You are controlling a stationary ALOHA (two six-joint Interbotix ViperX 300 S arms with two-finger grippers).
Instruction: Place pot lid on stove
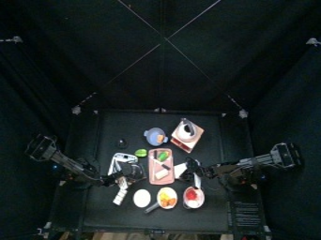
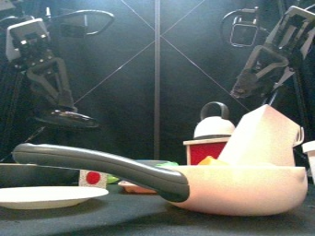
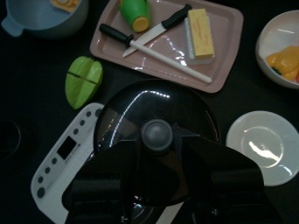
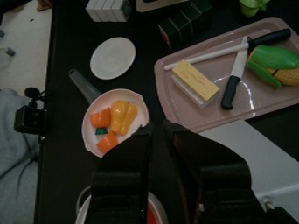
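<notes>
The pot lid [image 3: 156, 105] is dark and round with a knob in its middle. My left gripper [image 3: 149, 179] is shut on the knob. In the front view the lid [image 2: 68, 117] hangs level in the air under the left gripper [image 2: 64, 109], well above the table. The white stove [image 3: 61, 168], with a row of dots along its side, lies under the lid and is mostly hidden by it. In the top view the left gripper [image 1: 122, 171] is at the table's left, over the stove. My right gripper [image 1: 196, 172] rests at the right, raised over the food bowls.
A pink tray [image 3: 230, 39] with knives, a butter block and a green vegetable lies beside the stove. A cut lime [image 3: 82, 77], a white plate [image 3: 267, 136] and a blue bowl [image 3: 41, 13] are close. A large pink pan [image 2: 246, 175] stands at the front edge.
</notes>
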